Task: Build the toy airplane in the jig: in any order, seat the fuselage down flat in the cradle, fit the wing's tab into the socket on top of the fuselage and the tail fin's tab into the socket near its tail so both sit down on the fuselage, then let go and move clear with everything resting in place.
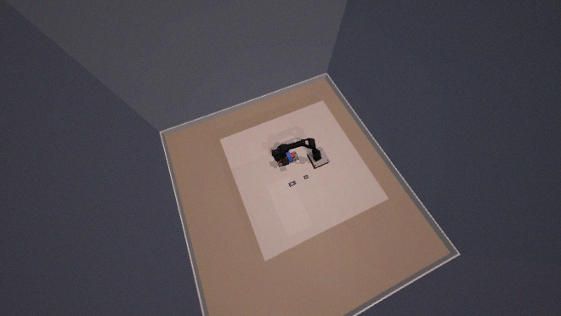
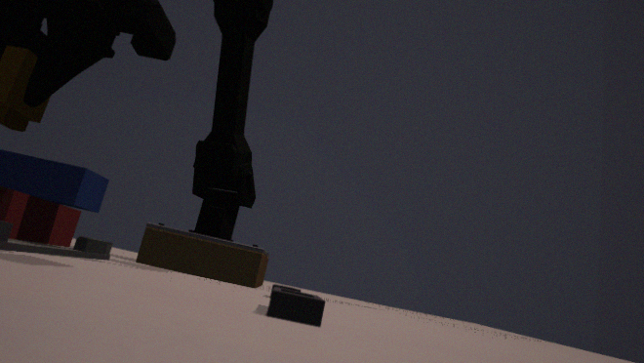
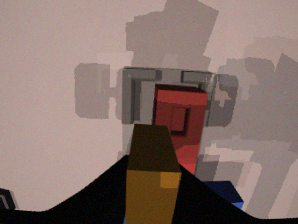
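Item: fingers (image 2: 33, 95), clenched on the yellow tail fin (image 2: 17, 73) (image 3: 152, 187); too small to separate in the top view. The exterior view shows the fin raised above the assembly, tab end downward.

Item: red fuselage (image 1: 293, 155) (image 2: 63, 226) (image 3: 192, 112), lying in the grey cradle (image 1: 297, 159) (image 2: 93, 246) (image 3: 128, 100). Its open tail socket shows only at the wrist.

Item: blue wing (image 1: 290, 156) (image 2: 44, 178) (image 3: 222, 190), across the fuselage top; the wrist view catches just part.

Items: two small dark frames (image 1: 291, 183), on the bench (image 1: 331, 195) (image 2: 146, 317) (image 3: 40, 140), both whole from the top.

Item: arm base (image 1: 321, 163) (image 2: 200, 259), absent from the wrist view.
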Controlling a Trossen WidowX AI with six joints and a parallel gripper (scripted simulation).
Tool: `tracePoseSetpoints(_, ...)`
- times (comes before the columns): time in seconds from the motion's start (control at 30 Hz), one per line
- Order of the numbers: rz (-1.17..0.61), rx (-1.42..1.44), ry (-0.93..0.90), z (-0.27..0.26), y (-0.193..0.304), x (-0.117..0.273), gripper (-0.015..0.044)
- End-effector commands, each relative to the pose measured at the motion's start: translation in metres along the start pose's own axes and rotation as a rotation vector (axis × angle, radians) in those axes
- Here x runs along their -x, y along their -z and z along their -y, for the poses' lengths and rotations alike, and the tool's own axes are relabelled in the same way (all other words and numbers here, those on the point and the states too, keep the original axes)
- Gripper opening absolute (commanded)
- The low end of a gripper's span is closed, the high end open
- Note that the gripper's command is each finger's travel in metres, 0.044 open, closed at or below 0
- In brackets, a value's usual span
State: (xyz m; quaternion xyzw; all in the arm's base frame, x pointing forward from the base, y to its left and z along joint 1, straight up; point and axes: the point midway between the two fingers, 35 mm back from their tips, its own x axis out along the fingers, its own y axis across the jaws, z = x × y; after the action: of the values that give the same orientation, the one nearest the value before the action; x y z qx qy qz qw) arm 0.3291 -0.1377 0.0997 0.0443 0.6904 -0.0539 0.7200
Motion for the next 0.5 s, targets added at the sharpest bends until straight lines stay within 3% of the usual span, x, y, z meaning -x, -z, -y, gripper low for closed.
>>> tracePoseSetpoints(0.0,-0.002,0.005,-0.005,0.01,-0.002,-0.004,0.0)
tracePoseSetpoints(0.27,-0.003,0.01,-0.005,0.03,-0.003,-0.009,0.0)
tracePoseSetpoints(0.37,-0.003,0.01,-0.005,0.03,-0.003,-0.008,0.0065)
tracePoseSetpoints(0.47,-0.003,0.01,-0.005,0.03,-0.003,-0.009,0.0065)
